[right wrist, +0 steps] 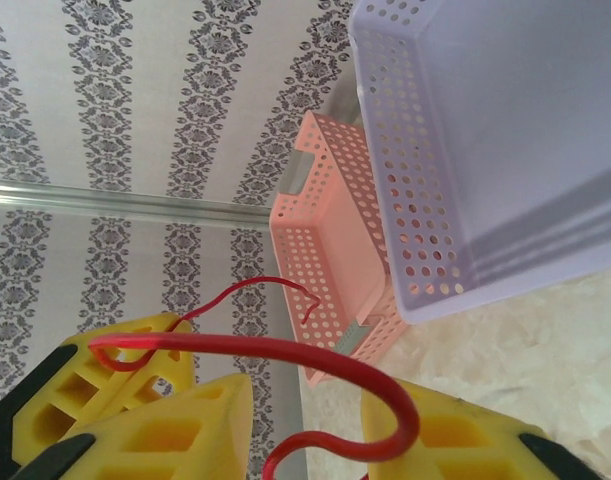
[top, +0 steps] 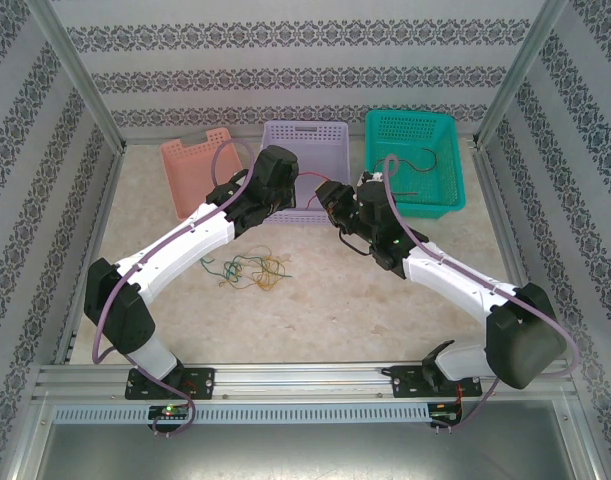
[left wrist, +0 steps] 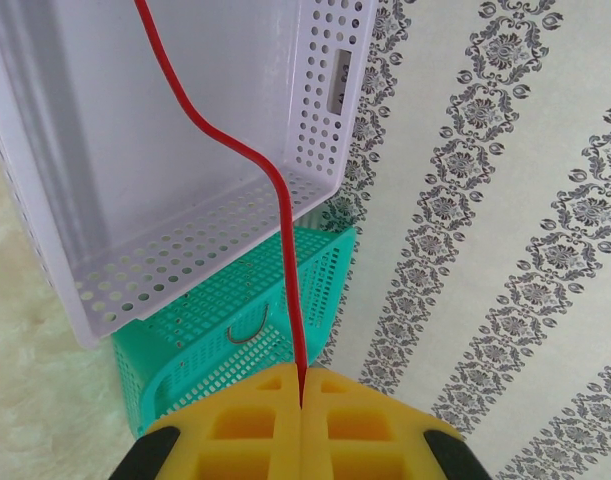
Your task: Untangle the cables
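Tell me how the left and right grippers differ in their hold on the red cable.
The left gripper is shut, its pads pinching the red cable between them. The right gripper has its jaws apart; the cable only loops across the gap, not clamped. Both have yellow pads and sit by the lilac basket.

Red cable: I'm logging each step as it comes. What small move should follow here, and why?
Probably close the right gripper on the red cable. Its jaws stand apart with the cable looping through the gap, not yet pinched, while the left gripper is shut on what looks like the same cable. A second grip would let the arms draw it straight.
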`<action>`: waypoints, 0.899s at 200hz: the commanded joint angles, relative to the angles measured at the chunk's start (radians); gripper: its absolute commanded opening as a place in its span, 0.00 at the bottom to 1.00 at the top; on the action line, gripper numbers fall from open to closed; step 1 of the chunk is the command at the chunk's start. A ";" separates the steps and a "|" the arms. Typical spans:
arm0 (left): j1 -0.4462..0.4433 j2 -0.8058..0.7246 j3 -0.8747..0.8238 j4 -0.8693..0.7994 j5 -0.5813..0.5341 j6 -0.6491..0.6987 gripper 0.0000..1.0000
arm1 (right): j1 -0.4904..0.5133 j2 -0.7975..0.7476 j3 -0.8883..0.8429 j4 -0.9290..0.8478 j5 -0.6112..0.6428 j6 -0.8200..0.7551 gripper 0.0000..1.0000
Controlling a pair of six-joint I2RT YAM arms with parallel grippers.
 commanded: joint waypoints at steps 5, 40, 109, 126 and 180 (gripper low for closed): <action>-0.007 -0.009 0.015 -0.039 -0.013 -0.092 0.00 | -0.004 0.013 0.011 0.005 -0.001 -0.018 0.27; -0.006 -0.010 0.022 -0.059 -0.017 -0.068 0.00 | -0.014 0.003 0.048 -0.105 -0.023 -0.094 0.08; 0.120 0.017 0.100 -0.010 0.086 0.350 0.00 | -0.008 -0.052 0.151 -0.639 -0.198 -0.646 0.00; 0.174 0.072 0.180 0.003 0.180 0.573 0.00 | 0.024 -0.048 0.177 -0.791 -0.248 -0.826 0.00; 0.229 0.280 0.538 -0.094 0.439 1.302 0.00 | 0.155 -0.048 0.210 -1.094 -0.277 -1.179 0.00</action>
